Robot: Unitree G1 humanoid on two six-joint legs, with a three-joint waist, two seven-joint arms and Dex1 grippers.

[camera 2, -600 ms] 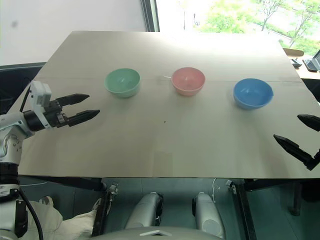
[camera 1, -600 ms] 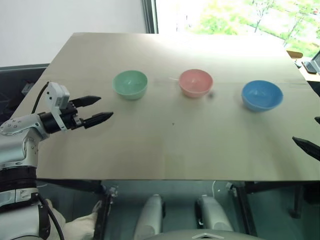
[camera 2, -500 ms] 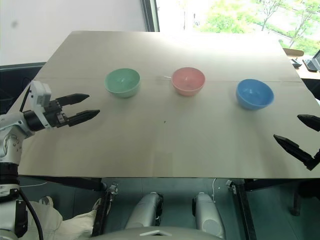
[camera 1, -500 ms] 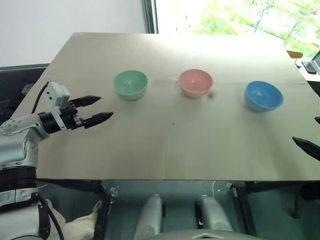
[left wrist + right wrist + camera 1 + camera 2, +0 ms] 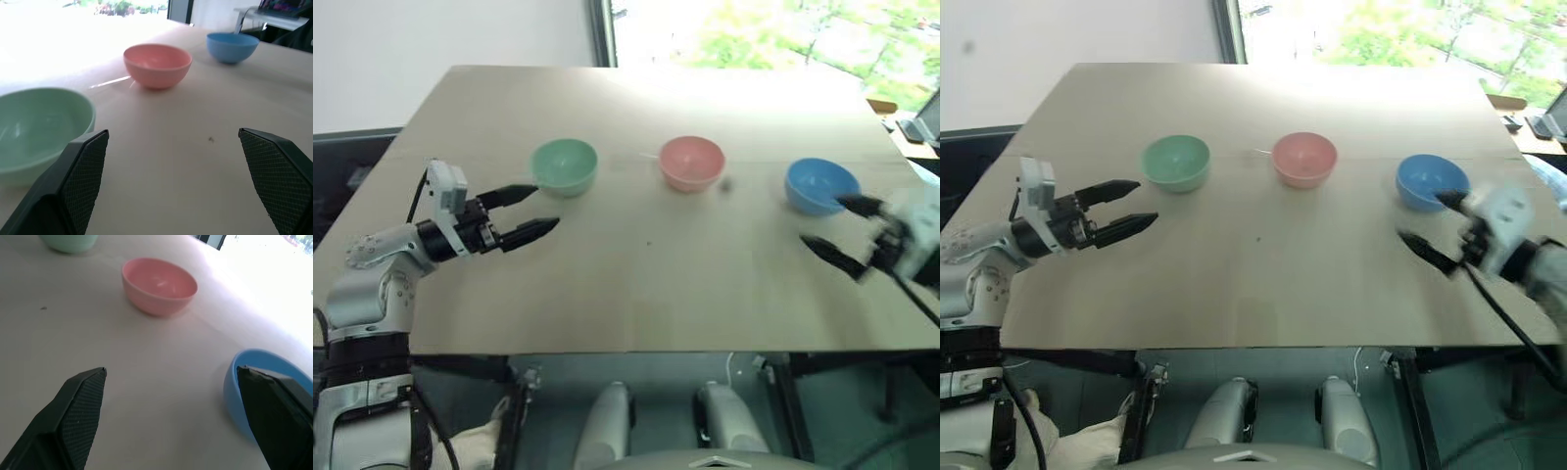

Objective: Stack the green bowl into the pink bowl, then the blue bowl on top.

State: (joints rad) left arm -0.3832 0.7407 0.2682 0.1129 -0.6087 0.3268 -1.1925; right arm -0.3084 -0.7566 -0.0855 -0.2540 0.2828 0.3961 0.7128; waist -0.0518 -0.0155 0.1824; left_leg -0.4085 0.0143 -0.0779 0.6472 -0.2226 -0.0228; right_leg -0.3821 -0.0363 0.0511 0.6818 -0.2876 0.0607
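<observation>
Only bare table point(image 5: 636, 294) — bowls unobstructed

On the table point(image 5: 636, 294), the pink bowl point(image 5: 691, 163) sits between the green bowl point(image 5: 564, 166) and the blue bowl point(image 5: 820, 185). The left gripper point(image 5: 536, 209) gapes beside green; the right gripper point(image 5: 842, 233) gapes beside blue.

Bare table point(image 5: 646, 284) lies between both wide-open pincers, and clear gaps separate the three bowls.

A tan table point(image 5: 636, 294) carries green bowl point(image 5: 564, 165), pink bowl point(image 5: 691, 162), blue bowl point(image 5: 819, 184).
</observation>
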